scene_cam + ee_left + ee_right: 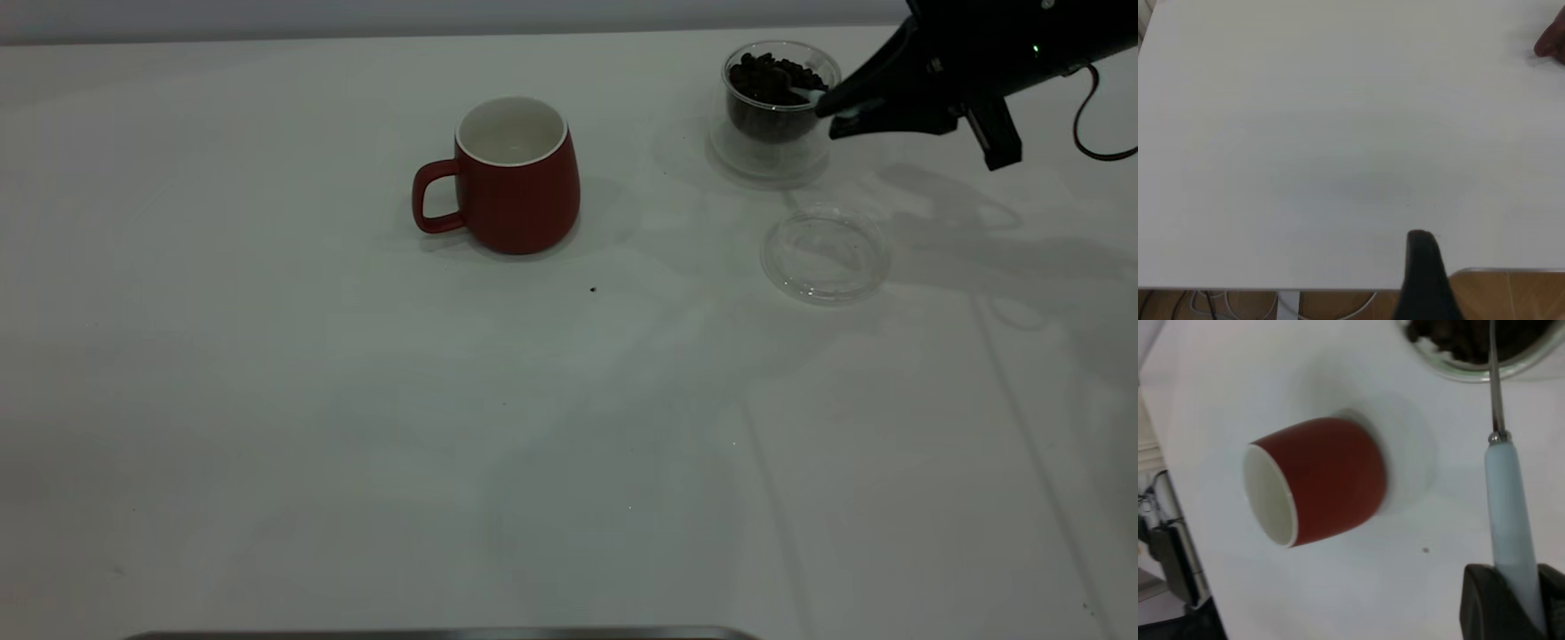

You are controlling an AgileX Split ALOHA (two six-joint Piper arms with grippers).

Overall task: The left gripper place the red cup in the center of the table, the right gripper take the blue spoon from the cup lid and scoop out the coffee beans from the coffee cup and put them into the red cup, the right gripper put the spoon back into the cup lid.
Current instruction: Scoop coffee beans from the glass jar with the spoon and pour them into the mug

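Blue spoon (1509, 513) is sitting pinched by its handle in my right gripper (840, 114), jaws closed on it, its bowl dipping into the coffee beans (772, 76) in the coffee cup (775, 111). I am judging I should be tilting the bowl level before lifting, then carrying slowly to the red cup (516, 178) standing mid-table, well apart from the cup lid (825, 254)

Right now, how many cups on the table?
2. The red cup stands near the table centre; the coffee cup is far right, behind the cup lid. None seem hidden.
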